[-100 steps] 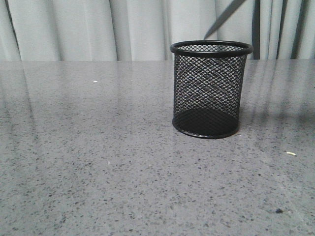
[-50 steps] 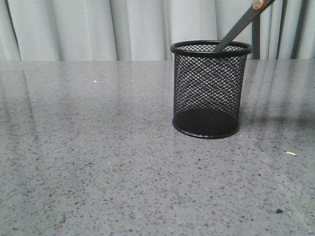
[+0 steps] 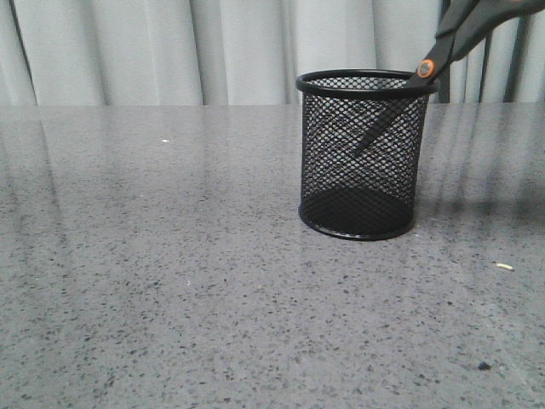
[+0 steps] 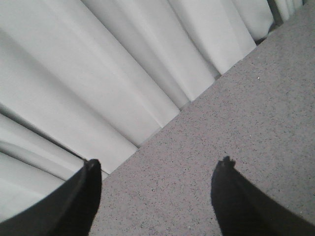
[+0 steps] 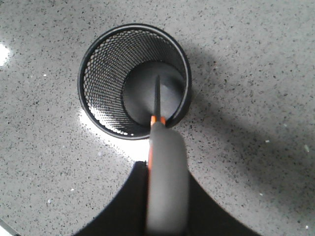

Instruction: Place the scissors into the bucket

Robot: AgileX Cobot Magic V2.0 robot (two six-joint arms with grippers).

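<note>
The bucket [image 3: 362,153], a small black wire-mesh cup, stands upright on the grey table, right of centre. The scissors [image 3: 451,38] slant down from the upper right, blades inside the cup, orange pivot at the rim. In the right wrist view the scissors [image 5: 166,172] run from between the fingers down into the bucket [image 5: 134,81], the blade tip above its base. My right gripper [image 5: 166,169] is shut on the grey handles; it is out of the front view. My left gripper [image 4: 158,164] is open and empty over bare table near the curtain.
A grey speckled table [image 3: 170,281] spreads around the cup. A pale curtain [image 3: 170,51] hangs behind the table's far edge. A small pale scrap [image 3: 504,267] and a dark speck [image 3: 483,365] lie at the front right.
The scissors have come down from the upper right: first only the blade tip above the rim, then the tip at the rim, now the blades inside the cup with the pivot at the rim.
</note>
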